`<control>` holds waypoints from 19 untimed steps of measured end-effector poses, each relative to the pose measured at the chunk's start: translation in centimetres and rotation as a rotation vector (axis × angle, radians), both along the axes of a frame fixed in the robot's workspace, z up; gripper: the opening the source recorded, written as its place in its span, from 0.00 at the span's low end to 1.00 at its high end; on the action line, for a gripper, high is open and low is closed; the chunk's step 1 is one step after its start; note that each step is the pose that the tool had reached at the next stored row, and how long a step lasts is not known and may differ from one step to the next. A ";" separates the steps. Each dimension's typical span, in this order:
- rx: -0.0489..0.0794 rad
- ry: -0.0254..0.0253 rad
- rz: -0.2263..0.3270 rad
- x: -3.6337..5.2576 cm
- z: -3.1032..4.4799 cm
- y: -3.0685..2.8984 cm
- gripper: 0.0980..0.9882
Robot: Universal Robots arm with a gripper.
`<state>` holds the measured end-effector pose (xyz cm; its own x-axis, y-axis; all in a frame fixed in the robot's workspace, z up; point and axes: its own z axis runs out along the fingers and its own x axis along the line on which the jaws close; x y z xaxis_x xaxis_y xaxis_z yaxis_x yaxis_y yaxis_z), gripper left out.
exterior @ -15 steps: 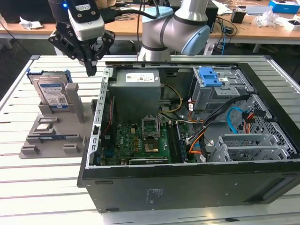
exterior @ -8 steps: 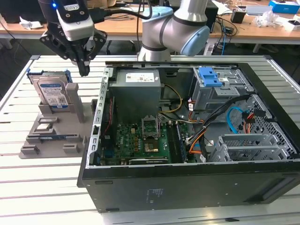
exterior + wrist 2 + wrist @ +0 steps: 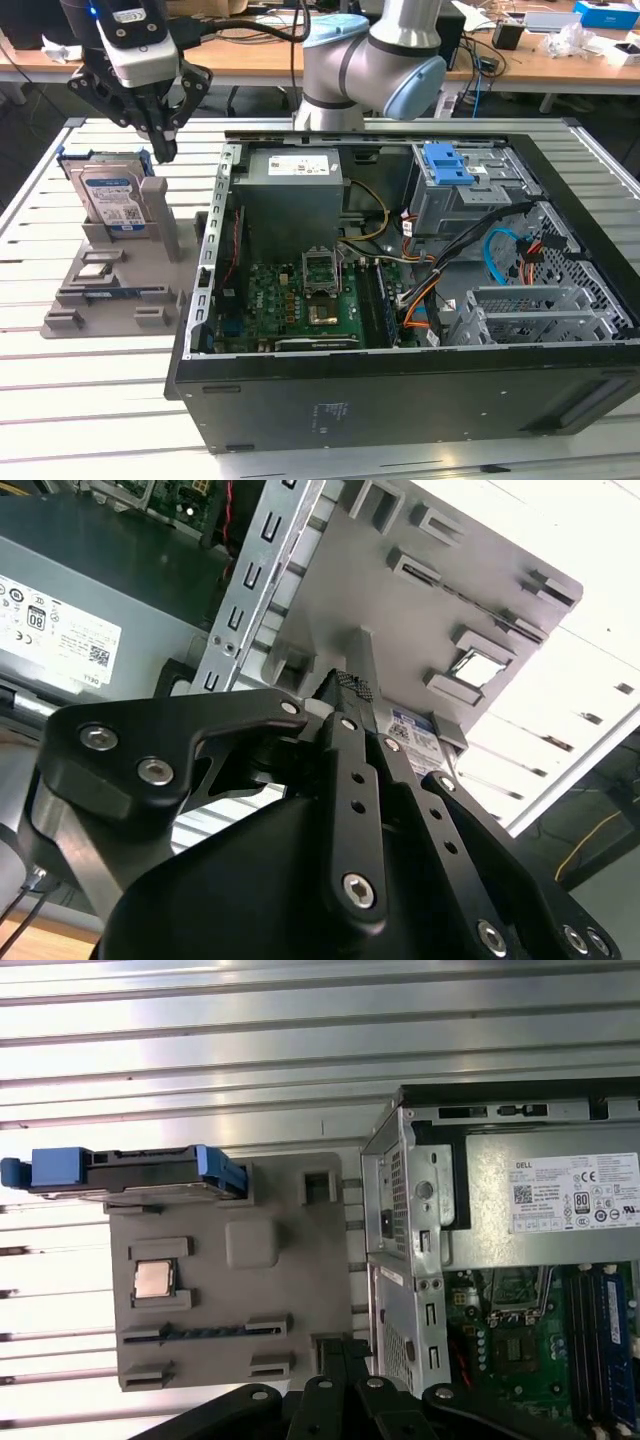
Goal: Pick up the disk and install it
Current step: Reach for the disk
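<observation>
Standing on edge in a slot of the grey holder [image 3: 110, 290], the disk [image 3: 112, 195] sits at the exterior view's left, its white-and-blue label facing the near side and its blue carrier [image 3: 68, 163] framing both ends. In the first wrist view the disk [image 3: 150, 1172] shows as a dark strip with blue tabs at each end, at one edge of the holder [image 3: 230, 1200]. A small square processor chip [image 3: 153, 1280] lies in a recess of the same holder, well apart from the disk.

The gripper [image 3: 165, 150] hangs beside the disk's upper corner on the exterior view's right, close to the carrier but not touching it. Its two black fingers are pressed together at the tips, with nothing between them; in the second wrist view the gripper [image 3: 350, 685] ends in a single dark knurled point over the holder.

To the exterior view's right of the holder lies the open computer case [image 3: 400, 400], on its side on the slatted metal table [image 3: 90, 400]. Inside it, a grey power supply [image 3: 292, 185] sits at the far side, with the green motherboard [image 3: 300, 295] nearer. Further right stands the grey drive cage [image 3: 470, 200] with a blue latch [image 3: 447, 165] on top. Orange and black cables [image 3: 415, 290] run between board and cage. The arm's pale blue and silver joint [image 3: 385, 60] rises behind the case.
</observation>
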<state>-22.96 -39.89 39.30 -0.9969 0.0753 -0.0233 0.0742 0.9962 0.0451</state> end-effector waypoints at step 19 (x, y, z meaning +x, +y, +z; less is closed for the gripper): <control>0.000 0.0000 0.000 -5.65 -0.09 0.01 0.01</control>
